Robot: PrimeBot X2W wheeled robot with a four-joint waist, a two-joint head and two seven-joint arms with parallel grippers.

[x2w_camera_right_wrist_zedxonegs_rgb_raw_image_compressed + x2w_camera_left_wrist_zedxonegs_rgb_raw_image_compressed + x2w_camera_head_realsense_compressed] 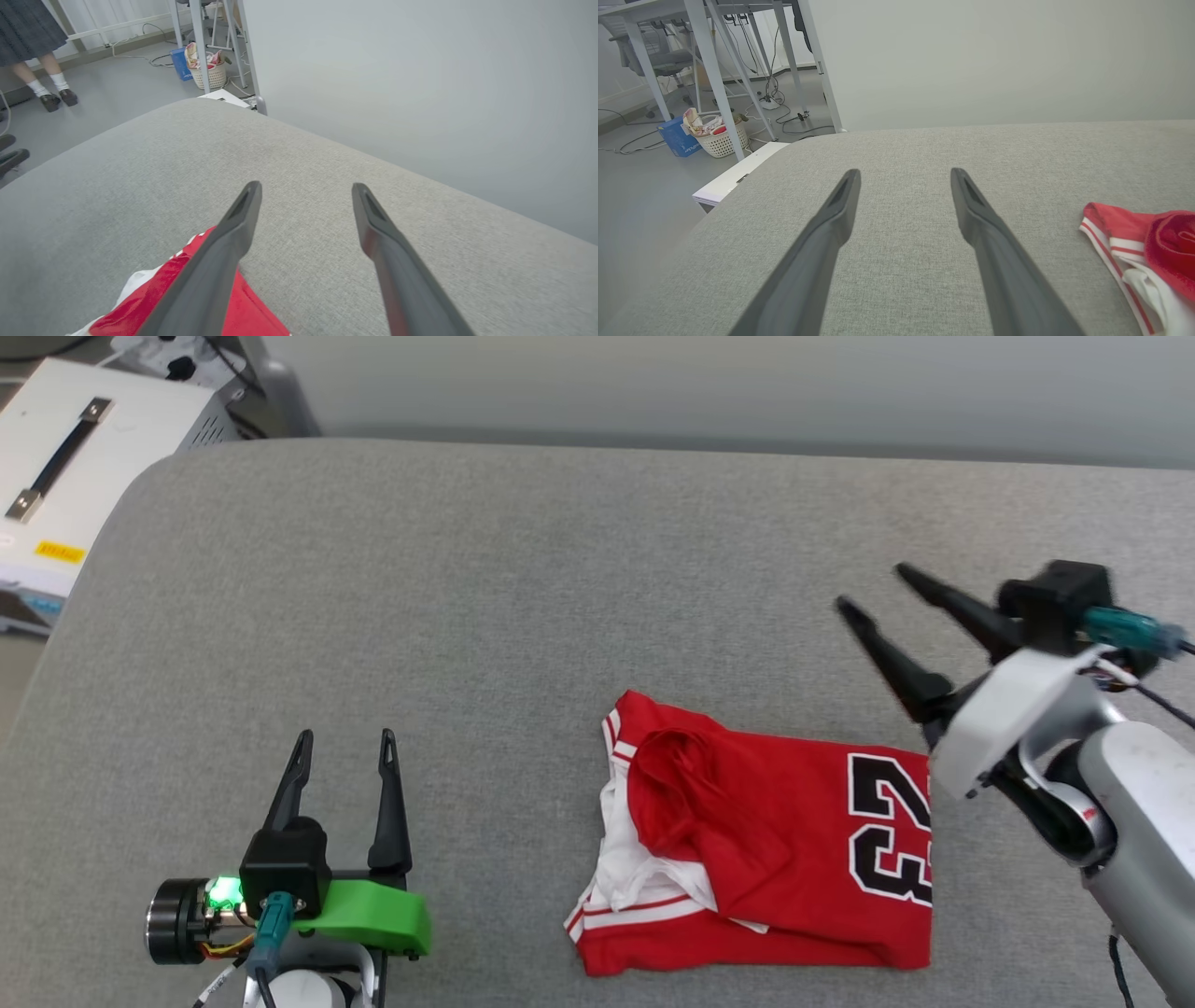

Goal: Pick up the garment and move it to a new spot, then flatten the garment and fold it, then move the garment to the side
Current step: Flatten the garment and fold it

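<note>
The garment (775, 840), a red jersey with white sleeves, striped trim and a black 23, lies folded into a rough rectangle on the grey cushioned surface (523, 607) at the lower middle right. My right gripper (873, 586) hangs open just above and right of the garment's upper right corner, holding nothing. In the right wrist view its fingers (219, 261) spread apart over the bare grey surface. My left gripper (345, 739) stands open and empty at the lower left, well left of the garment. The garment's striped edge (1134, 252) shows at the right of the left wrist view.
A white box (65, 457) with a black handle sits past the surface's far left corner. Table legs (714, 70), cables and a basket (719, 135) of cloth stand on the floor beyond. A person's legs (42, 79) are at the far left. A pale wall backs the surface.
</note>
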